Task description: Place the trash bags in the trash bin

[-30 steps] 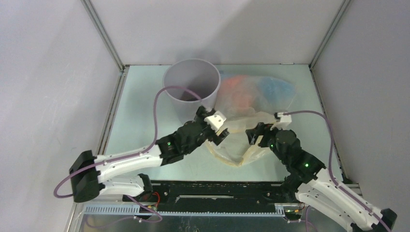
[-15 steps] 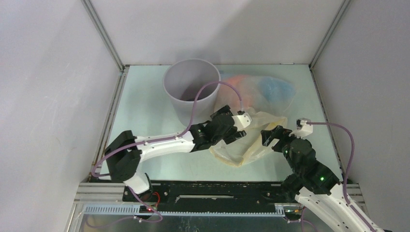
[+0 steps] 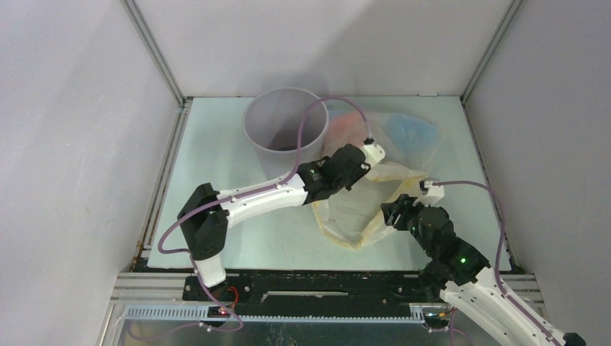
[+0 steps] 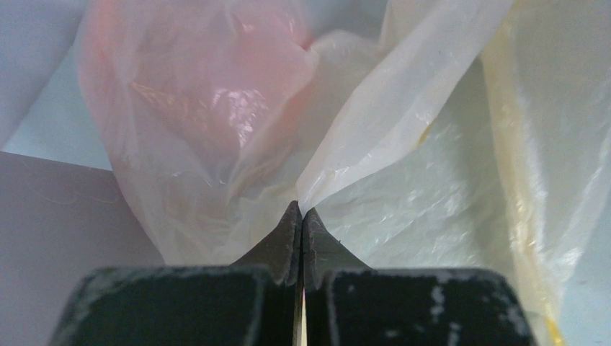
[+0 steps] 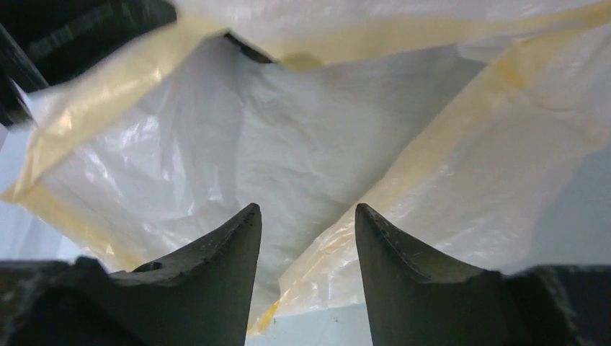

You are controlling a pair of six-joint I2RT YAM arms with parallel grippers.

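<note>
While left jaws pinch it, the crinkly yellow bag (image 3: pixel 353 216) gapes; right jaws parted.

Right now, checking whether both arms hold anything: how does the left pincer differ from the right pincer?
The left pincer is shut, its tips pinching a fold of the pale yellow bag; the right pincer stands open, that bag's edge between its jaws, ungripped. The left pincer is nearer the trash bin; the right pincer is nearer the arm bases. Both are at the same bag.
</note>
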